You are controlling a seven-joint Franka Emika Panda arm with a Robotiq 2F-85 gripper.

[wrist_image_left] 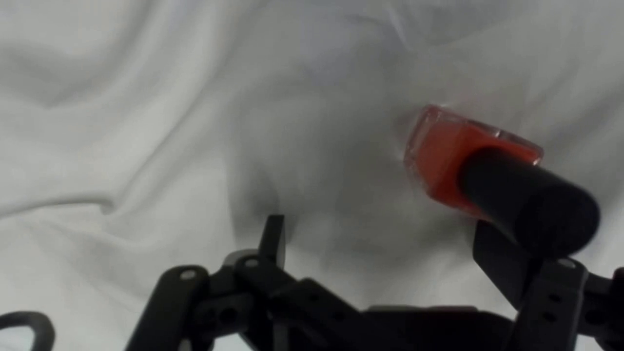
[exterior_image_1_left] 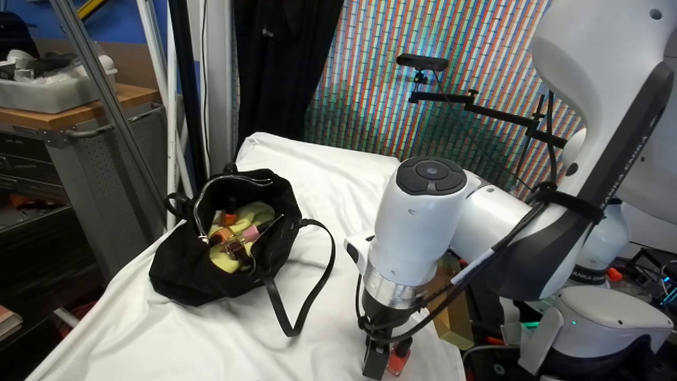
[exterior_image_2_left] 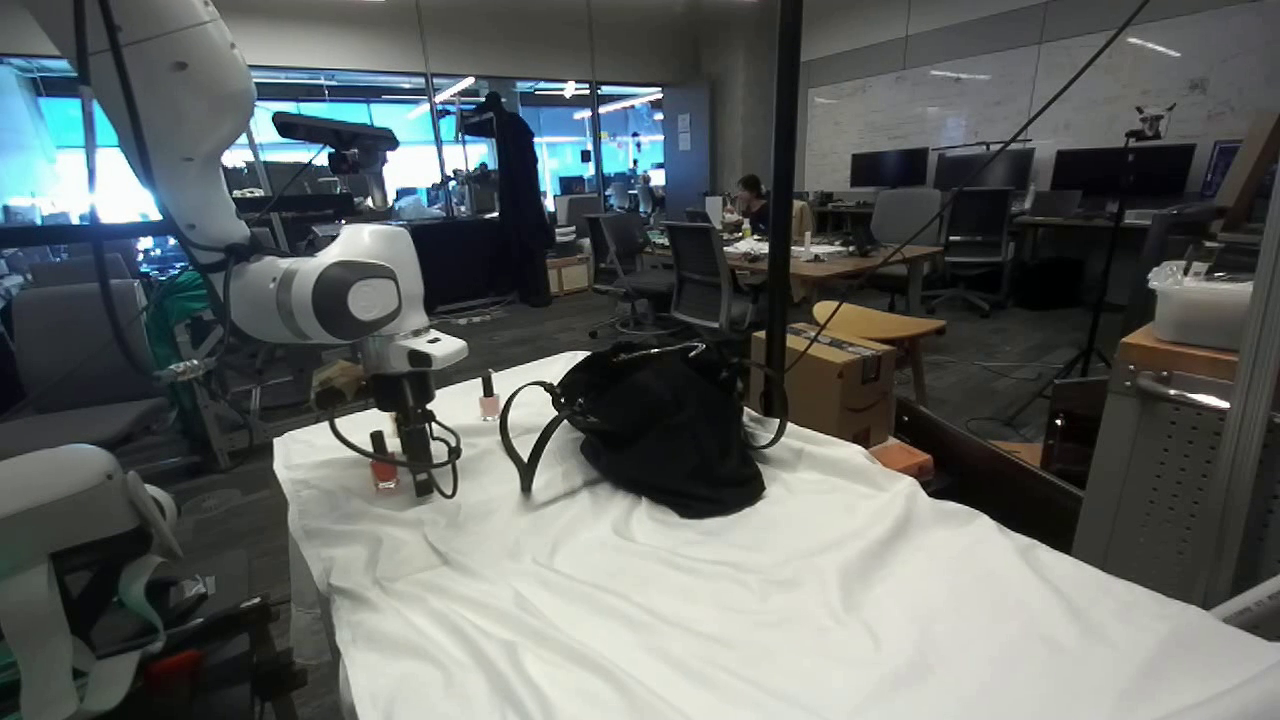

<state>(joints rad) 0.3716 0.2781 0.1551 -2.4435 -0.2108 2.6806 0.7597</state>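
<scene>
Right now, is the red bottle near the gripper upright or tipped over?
Upright: in both exterior views, the red bottle stands on the white cloth, its black cap uppermost.

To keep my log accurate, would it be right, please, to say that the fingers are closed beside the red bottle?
Not quite: the fingers are open, with a gap between them in the wrist view; they are beside the red bottle.

White-draped table (exterior_image_2_left: pixel 800 590) | black bag (exterior_image_2_left: pixel 670 440) | red bottle (exterior_image_2_left: pixel 384 475), upright | pink bottle (exterior_image_2_left: pixel 489 406), upright
</scene>
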